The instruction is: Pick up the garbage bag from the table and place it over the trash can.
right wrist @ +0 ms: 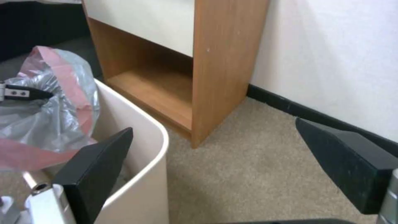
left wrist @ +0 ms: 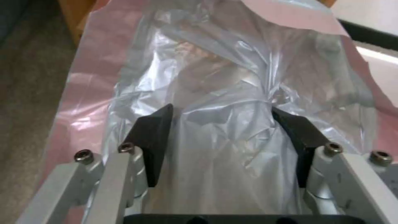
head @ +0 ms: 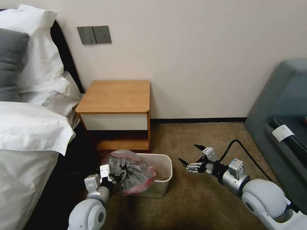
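Between the jaws of the left gripper [left wrist: 226, 124] sits a bunched fold of the garbage bag [left wrist: 232, 81]; the two dark pads stand apart on both sides of the grey plastic, so the jaws do not yet pinch the bag and are not fully closed. Beyond the jaws the bag swells out, with its pinkish-red rim band lying around the grey part. Just under and in front of these jaws stands the trash can [head: 161, 172], and the bag hangs over its near-left corner, partly above the opening.

The right gripper [head: 190, 156] waits on the other side of the can, with its jaws spread wide and nothing between them; the can's rim is just beside one pad.

Behind the can, the tabletop [head: 115, 95] carries nothing. So I judge that the picking up is done. What is left is the harder part: the bag is crumpled and its mouth is not opened, and the rim band is not yet pulled around the can's rim.
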Tool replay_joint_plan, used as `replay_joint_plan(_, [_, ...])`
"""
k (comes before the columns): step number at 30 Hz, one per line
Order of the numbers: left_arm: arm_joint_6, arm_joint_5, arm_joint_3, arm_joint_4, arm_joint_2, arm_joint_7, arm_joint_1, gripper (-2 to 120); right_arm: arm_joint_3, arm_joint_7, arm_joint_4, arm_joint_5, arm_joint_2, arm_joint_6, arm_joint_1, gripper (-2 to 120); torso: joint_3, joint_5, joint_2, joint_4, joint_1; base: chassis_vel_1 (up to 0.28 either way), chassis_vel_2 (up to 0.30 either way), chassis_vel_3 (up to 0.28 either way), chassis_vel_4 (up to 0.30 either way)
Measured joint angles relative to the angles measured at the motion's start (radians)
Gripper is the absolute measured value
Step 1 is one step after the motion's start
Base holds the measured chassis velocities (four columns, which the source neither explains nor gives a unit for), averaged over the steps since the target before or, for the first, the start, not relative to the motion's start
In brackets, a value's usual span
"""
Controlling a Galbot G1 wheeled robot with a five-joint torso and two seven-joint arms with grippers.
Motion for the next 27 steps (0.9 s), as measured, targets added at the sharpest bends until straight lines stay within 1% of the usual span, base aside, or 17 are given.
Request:
replay_joint_plan(3, [0.024,-0.002,-0.004,0.002,0.002,0.014,0.002,41,0.0,0.0,0.0,0.0,0.001,0.002,0.001,100,0.0,0.0,0.0,0.0,0.0,0.0,0.0,0.0,0.0])
replay_joint_plan(4, [0.024,-0.002,-0.004,0.002,0.002,0.014,0.002,41,0.0,0.0,0.0,0.0,0.001,0.002,0.001,100,0.0,0.0,0.0,0.0,0.0,0.0,0.0,0.0,0.0])
replay_joint_plan(5, [0.031,-0.003,-0.002,0.002,0.002,0.026,0.003,37,0.0,0.0,0.001,-0.001,0.001,0.002,0.001,100,0.0,0.0001,0.0,0.0,0.0,0.0,0.0,0.0,0.0])
replay_joint_plan(6, [0.043,-0.007,0.0,0.002,0.003,0.04,0.004,30,0.0,-0.001,0.003,-0.001,0.0,0.002,0.001,100,0.0,0.0001,0.0,0.0,0.0,0.0,0.0,0.0,0.0])
replay_joint_plan(7, [0.054,-0.01,0.0,0.002,0.002,0.049,0.005,26,0.0,-0.001,0.005,0.0,0.0,0.002,0.0,100,0.0,0.0002,0.0,0.0001,0.0,0.0,0.0,0.0,0.0])
replay_joint_plan(8, [0.054,-0.01,0.0,0.002,0.002,0.049,0.005,26,0.0,-0.001,0.005,0.0,0.0,0.002,0.0,100,0.0,0.0002,0.0,0.0001,0.0,0.0,0.0,0.0,0.0])
replay_joint_plan(10, [0.066,-0.012,0.003,0.002,-0.001,0.054,0.007,16,0.006,-0.001,0.009,-0.001,-0.002,0.003,-0.004,100,0.0,0.0003,0.0,0.0003,0.0,0.0,0.0,0.0,0.0])
replay_joint_plan(11, [0.066,-0.012,0.003,0.002,-0.001,0.054,0.007,16,0.006,-0.001,0.009,-0.001,-0.002,0.003,-0.004,100,0.0,0.0003,0.0,0.0003,0.0,0.0,0.0,0.0,0.0])
replay_joint_plan(12, [0.069,-0.012,0.004,0.001,-0.001,0.055,0.007,12,0.009,-0.002,0.009,0.0,-0.003,0.004,-0.006,100,0.0,0.0002,0.0,0.0003,0.0,0.0,0.0,0.0,0.0])
replay_joint_plan(21, [0.072,0.005,0.008,-0.006,-0.005,0.056,0.01,11,0.017,0.0,0.014,-0.002,0.001,0.02,-0.017,100,0.0,0.0,0.0,0.0,0.0,0.0,0.0,0.0,0.0])
replay_joint_plan(24, [0.053,0.01,0.011,-0.007,-0.008,0.05,0.012,11,0.005,0.02,0.024,-0.002,0.008,0.03,-0.017,100,0.0,-0.0001,0.0,0.0,0.0,0.0,0.0,0.0,0.0])
replay_joint_plan(26, [0.009,0.024,0.014,-0.011,-0.01,0.042,0.017,11,-0.023,0.062,0.049,0.002,0.024,0.066,-0.015,100,0.0,-0.0005,0.0,-0.0001,0.0,0.0,0.0,0.0,0.0])
replay_joint_plan(27, [0.009,0.024,0.014,-0.011,-0.01,0.042,0.017,11,-0.023,0.062,0.049,0.002,0.024,0.066,-0.015,100,0.0,-0.0005,0.0,-0.0001,0.0,0.0,0.0,0.0,0.0])
